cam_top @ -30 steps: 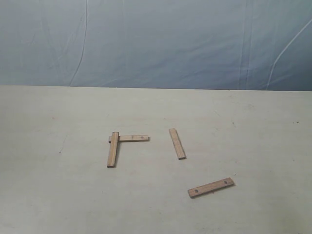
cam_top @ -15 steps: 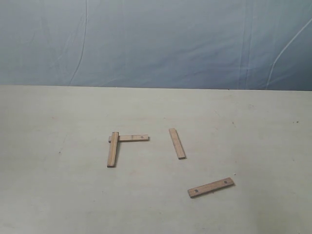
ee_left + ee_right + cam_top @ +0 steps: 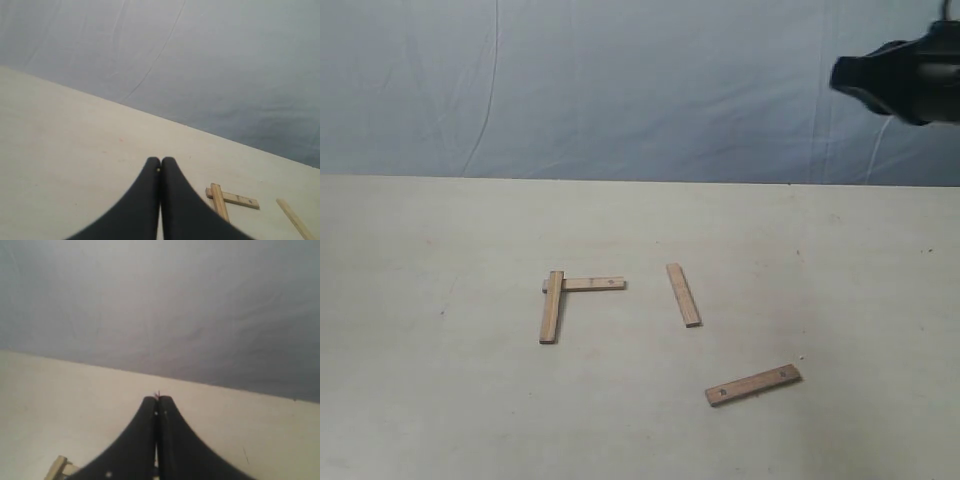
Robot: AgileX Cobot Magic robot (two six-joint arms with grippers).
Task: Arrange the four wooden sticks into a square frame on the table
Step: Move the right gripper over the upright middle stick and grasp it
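Four wooden sticks lie on the table (image 3: 440, 400). Two make an L: one stick (image 3: 552, 306) overlaps the end of a holed stick (image 3: 592, 284). A third stick (image 3: 683, 294) lies apart to their right. The fourth, holed stick (image 3: 753, 384) lies nearer the front right. No closed square frame shows. My left gripper (image 3: 160, 160) is shut and empty above the table, with the L's overlapping stick (image 3: 219, 201) beside it. My right gripper (image 3: 157, 399) is shut and empty, held high; its dark arm (image 3: 905, 78) shows at the upper right.
A blue-grey cloth backdrop (image 3: 620, 90) hangs behind the table's far edge. A pale stick end (image 3: 59, 466) peeks out beside the right fingers. The third stick's tip (image 3: 296, 220) shows at the edge of the left wrist view.
The right arm has come into the exterior view at the upper right. The sticks have not moved.
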